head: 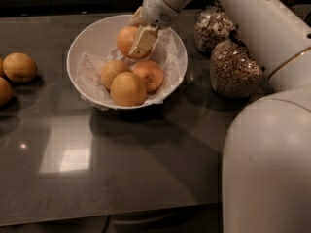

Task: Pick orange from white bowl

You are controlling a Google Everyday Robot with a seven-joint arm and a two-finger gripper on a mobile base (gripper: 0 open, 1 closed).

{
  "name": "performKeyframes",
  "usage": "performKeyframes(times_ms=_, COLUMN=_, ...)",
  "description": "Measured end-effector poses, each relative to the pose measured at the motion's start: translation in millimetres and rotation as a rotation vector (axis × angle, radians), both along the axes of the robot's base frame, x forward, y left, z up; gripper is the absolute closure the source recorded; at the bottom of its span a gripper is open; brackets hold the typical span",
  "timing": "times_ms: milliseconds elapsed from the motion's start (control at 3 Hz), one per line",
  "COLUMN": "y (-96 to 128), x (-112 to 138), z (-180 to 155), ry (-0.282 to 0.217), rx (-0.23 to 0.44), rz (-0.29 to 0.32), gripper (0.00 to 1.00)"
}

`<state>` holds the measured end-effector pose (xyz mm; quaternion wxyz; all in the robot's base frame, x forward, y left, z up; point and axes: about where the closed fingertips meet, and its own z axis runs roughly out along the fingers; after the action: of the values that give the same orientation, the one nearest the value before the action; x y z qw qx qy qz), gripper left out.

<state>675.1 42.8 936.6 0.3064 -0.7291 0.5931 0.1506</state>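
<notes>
Camera view: the gripper [132,46] sits over the back of the white bowl [80,45], its fingers [143,41] closed around the orange [125,38]; 1 cream finger lies across the fruit's right side and the other is hidden behind it. The orange is at the bowl's far side, above the crinkled paper [90,74]. 3 other fruits [128,88] lie together in the bowl's front half. 2 glass jars of cereal [235,69] stand just right of the bowl. 3 more fruits [19,67] rest on the dark worktop [121,169] at the left edge.
</notes>
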Motion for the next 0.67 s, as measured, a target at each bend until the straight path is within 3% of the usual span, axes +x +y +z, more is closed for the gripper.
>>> performKeyframes(times_ms=667, y=-9.4, x=-4.5, z=21.1, ry=-0.046, rx=0.017, rz=-0.027, gripper=1.00)
